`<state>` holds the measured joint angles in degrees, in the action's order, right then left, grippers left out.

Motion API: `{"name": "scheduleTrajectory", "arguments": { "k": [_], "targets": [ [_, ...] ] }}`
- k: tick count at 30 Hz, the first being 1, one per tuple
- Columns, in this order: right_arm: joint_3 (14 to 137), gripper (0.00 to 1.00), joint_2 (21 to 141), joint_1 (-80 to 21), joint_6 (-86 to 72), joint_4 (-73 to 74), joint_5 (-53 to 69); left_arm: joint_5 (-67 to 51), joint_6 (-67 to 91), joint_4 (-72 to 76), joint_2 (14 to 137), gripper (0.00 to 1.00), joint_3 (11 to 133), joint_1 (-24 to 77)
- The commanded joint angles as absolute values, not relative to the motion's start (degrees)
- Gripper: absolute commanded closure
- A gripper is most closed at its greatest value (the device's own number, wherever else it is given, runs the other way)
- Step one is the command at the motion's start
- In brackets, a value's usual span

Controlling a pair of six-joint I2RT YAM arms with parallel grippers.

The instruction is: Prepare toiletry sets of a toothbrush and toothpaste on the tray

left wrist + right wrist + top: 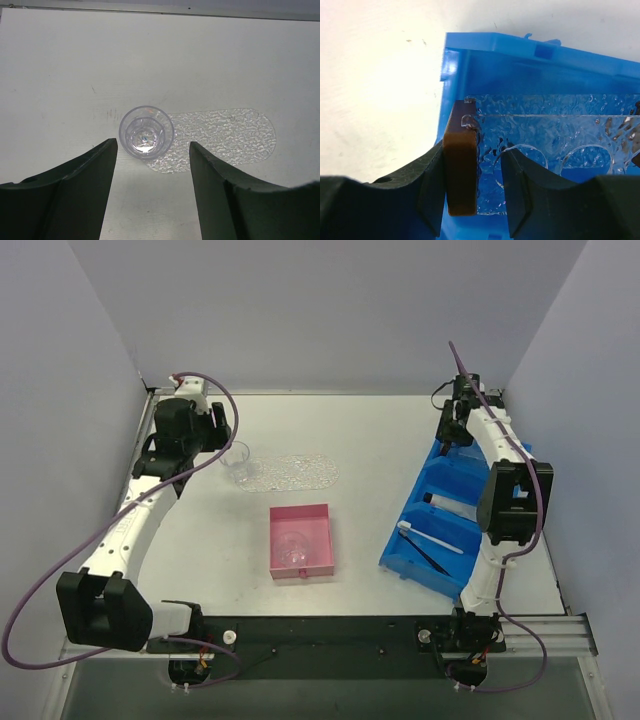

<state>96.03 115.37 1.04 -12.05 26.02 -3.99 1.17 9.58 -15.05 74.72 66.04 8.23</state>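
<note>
In the right wrist view, a tray (555, 130) of clear bumpy plastic with round holes and a brown upright block (461, 155) lies in the far end of the blue bin (455, 480). My right gripper (487, 150) is shut on that block end, one finger on the block and the other at a hole's rim. A white toothbrush (432, 538) and a pale toothpaste tube (450, 504) lie in nearer bin compartments. My left gripper (152, 144) hangs open just short of a clear cup (146, 132).
The cup stands on the left end of a flat oval sheet of bumpy clear plastic (300, 473) on the table. A square pink box (300, 540) holding another clear cup sits mid-table. A dark stick-like item (428, 558) lies in the bin's nearest compartment. Walls enclose three sides.
</note>
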Motion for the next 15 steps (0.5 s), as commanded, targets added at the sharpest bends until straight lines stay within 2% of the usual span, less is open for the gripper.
{"name": "scheduleTrajectory", "arguments": {
  "k": [1, 8, 15],
  "targets": [
    [99.3, 1.0, 107.6, -1.0, -9.7, 27.5, -6.5, 0.2, 8.3, -12.5, 72.2, 0.31, 66.5, 8.5],
    [100.6, 1.0, 104.3, -3.2, -9.5, 28.7, -7.1, 0.0, 8.0, -12.0, 71.2, 0.31, 66.4, 8.8],
    [102.3, 1.0, 100.3, -7.3, -9.5, 30.6, -7.8, -5.5, 5.9, -9.8, 69.7, 0.31, 65.2, 10.5]
  ]
}}
